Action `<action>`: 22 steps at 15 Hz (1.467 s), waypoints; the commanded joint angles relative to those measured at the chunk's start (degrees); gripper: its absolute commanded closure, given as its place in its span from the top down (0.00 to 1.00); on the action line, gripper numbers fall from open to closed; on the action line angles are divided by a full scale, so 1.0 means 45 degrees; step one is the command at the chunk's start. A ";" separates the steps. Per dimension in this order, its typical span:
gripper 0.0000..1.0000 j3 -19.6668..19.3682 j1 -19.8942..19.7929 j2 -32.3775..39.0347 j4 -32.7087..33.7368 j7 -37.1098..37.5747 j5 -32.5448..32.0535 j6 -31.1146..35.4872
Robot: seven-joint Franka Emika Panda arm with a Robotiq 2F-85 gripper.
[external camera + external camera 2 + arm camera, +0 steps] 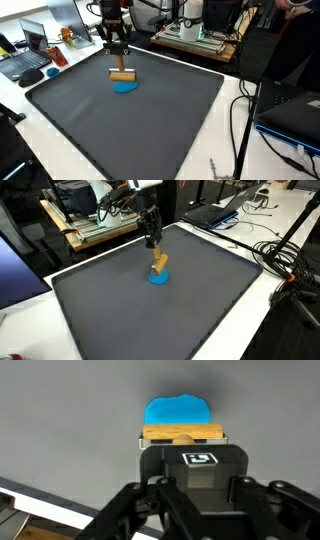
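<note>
a dark grey mat (150, 120) covers a white table (232, 165) in a cluttered lab, with a laptop (35, 45) off its far left corner in an exterior view and cables (285, 260) trailing on the right in an exterior view. the gripper (120, 64) hangs over the far left part of the mat, its fingers clamped on a wooden roller (121, 74). a flat blue piece (125, 87) lies on the mat directly under the roller. whether the roller touches it cannot be told. in the wrist view the roller (182, 433) lies crosswise, with the blue piece (179, 410) showing just beyond it.
</note>
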 commanded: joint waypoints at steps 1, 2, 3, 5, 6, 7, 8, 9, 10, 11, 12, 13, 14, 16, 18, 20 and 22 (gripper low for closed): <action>0.22 0.0140 0.0169 0.0236 0.0033 -0.0098 0.0238 0.0409; 0.22 0.0150 0.0194 0.0374 0.0056 0.0018 0.0076 0.0526; 0.22 0.0185 0.0178 0.0531 0.0125 -0.0009 0.0135 0.0533; 0.22 0.0230 0.0136 0.0825 0.0173 -0.0007 0.0038 0.0656; 0.22 0.0246 0.0109 0.0950 0.0182 0.0011 0.0005 0.0740; 0.22 0.0252 0.0084 0.1078 0.0177 0.0010 -0.0075 0.0769; 0.22 0.0269 0.0060 0.1179 0.0167 0.0008 -0.0112 0.0808; 0.22 0.0275 0.0058 0.1212 0.0151 0.0012 -0.0216 0.0847; 0.22 0.0260 0.0071 0.1211 0.0104 0.0027 -0.0371 0.0848; 0.22 0.0232 0.0073 0.1217 0.0057 0.0040 -0.0515 0.0810; 0.22 0.0200 0.0082 0.1214 -0.0016 0.0040 -0.0674 0.0855; 0.22 0.0175 0.0087 0.1196 -0.0072 0.0029 -0.0835 0.0809; 0.22 0.0143 0.0088 0.1193 -0.0138 0.0023 -0.1019 0.0801; 0.22 0.0135 0.0081 0.1158 -0.0247 -0.0056 -0.1273 0.0807; 0.22 0.0148 0.0084 0.1142 -0.0287 -0.0078 -0.1479 0.0776; 0.22 0.0164 0.0079 0.1120 -0.0337 -0.0141 -0.1641 0.0747; 0.22 0.0180 0.0080 0.1093 -0.0401 -0.0233 -0.1812 0.0693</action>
